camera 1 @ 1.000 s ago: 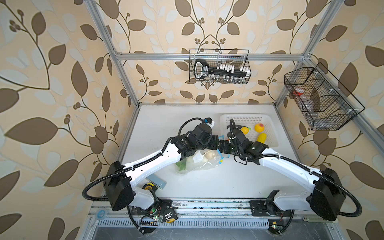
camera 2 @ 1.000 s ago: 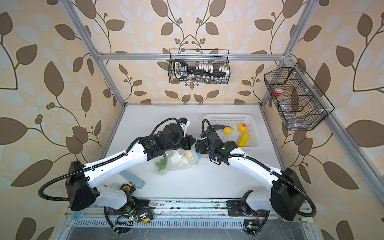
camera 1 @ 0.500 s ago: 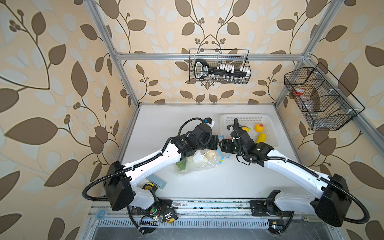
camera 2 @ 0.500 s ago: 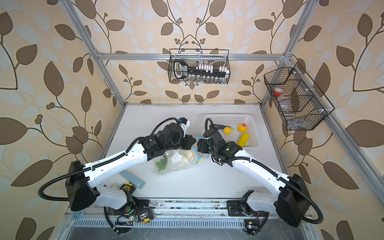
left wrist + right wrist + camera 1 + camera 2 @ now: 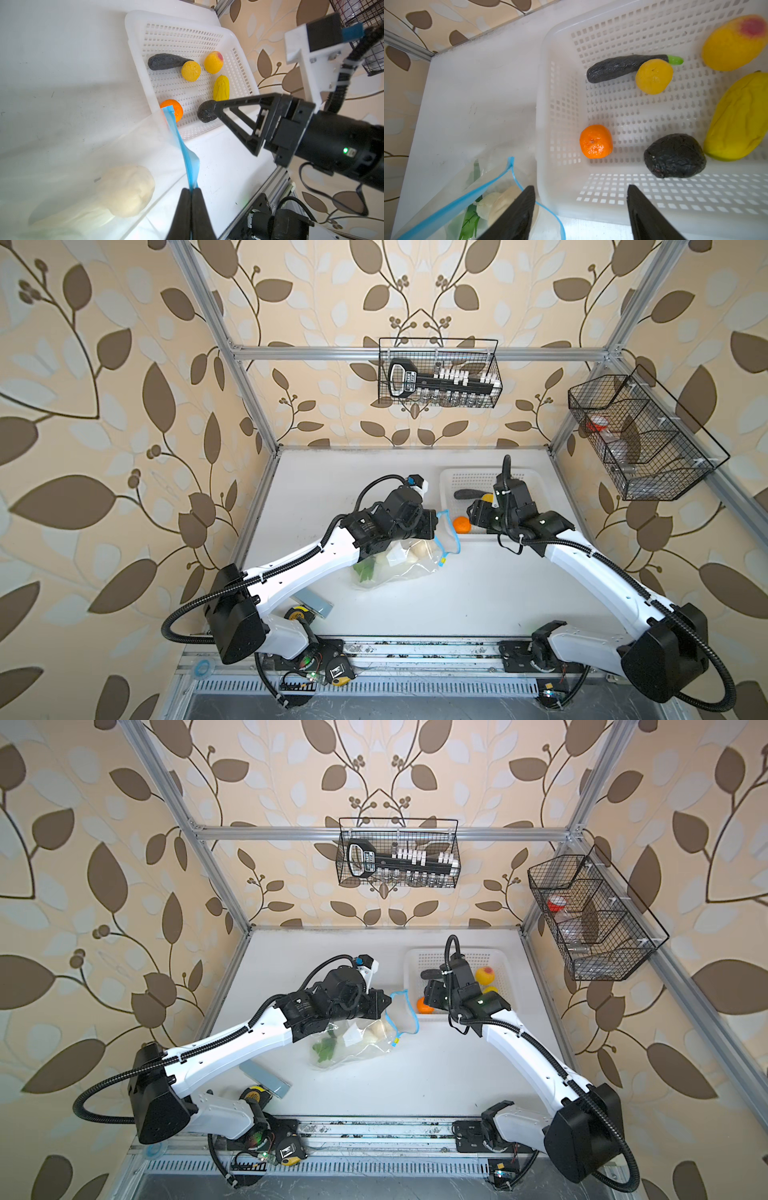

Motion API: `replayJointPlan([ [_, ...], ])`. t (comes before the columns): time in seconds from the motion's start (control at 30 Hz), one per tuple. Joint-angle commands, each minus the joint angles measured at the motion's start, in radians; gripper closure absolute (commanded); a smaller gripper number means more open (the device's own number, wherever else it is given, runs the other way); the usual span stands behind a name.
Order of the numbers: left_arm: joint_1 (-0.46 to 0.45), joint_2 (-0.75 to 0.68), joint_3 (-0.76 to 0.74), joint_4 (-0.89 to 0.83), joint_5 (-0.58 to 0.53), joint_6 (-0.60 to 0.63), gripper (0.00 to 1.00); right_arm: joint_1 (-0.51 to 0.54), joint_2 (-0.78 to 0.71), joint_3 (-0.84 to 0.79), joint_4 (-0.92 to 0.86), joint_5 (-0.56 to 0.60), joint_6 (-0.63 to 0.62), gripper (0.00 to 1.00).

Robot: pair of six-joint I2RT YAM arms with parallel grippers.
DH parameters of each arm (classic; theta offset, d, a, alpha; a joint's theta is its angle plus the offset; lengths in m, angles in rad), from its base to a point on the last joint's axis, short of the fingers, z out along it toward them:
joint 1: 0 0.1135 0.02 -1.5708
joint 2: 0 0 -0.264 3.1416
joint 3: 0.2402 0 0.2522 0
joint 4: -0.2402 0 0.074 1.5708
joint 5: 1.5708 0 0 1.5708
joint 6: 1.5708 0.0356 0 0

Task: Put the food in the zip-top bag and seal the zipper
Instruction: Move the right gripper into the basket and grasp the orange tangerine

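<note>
Pinching the blue zipper [image 5: 190, 166], the left end effector [image 5: 191, 190] is squeezed tight, left of the basket [image 5: 550, 104]. The zip-top bag [image 5: 399, 568] lies beside the basket. Over the basket's edge, the right end effector [image 5: 580, 187] gapes wide, empty, near the orange [image 5: 596, 141] inside.

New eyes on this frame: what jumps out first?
The left gripper, shut on the blue zipper, holds the mouth of the zip-top bag mid-table, a beige lump and greens inside. Beside it, the open right gripper hangs at the edge of the white basket, near the bright orange.
</note>
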Motion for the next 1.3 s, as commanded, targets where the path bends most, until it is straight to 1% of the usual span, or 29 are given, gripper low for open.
replayJointPlan([
  [0.0, 0.009, -0.046, -0.011, 0.046, -0.008, -0.005, 1.0, -0.032, 0.057, 0.066, -0.069, -0.037, -0.078, 0.29],
  [0.17, 0.008, -0.041, -0.008, 0.045, -0.006, -0.004, 1.0, -0.046, 0.175, 0.152, -0.135, -0.043, -0.133, 0.29],
  [0.23, 0.008, -0.041, -0.008, 0.043, -0.004, -0.002, 1.0, -0.045, 0.225, 0.173, -0.141, -0.065, -0.154, 0.3],
  [0.37, 0.008, -0.041, -0.01, 0.042, -0.004, 0.0, 1.0, -0.043, 0.315, 0.213, -0.156, -0.09, -0.175, 0.31],
  [0.6, 0.007, -0.04, -0.008, 0.038, -0.008, 0.001, 1.0, -0.024, 0.452, 0.294, -0.196, -0.095, -0.21, 0.31],
  [1.27, 0.008, -0.038, -0.009, 0.031, -0.022, 0.004, 1.0, -0.008, 0.621, 0.301, -0.176, -0.074, -0.228, 0.3],
])
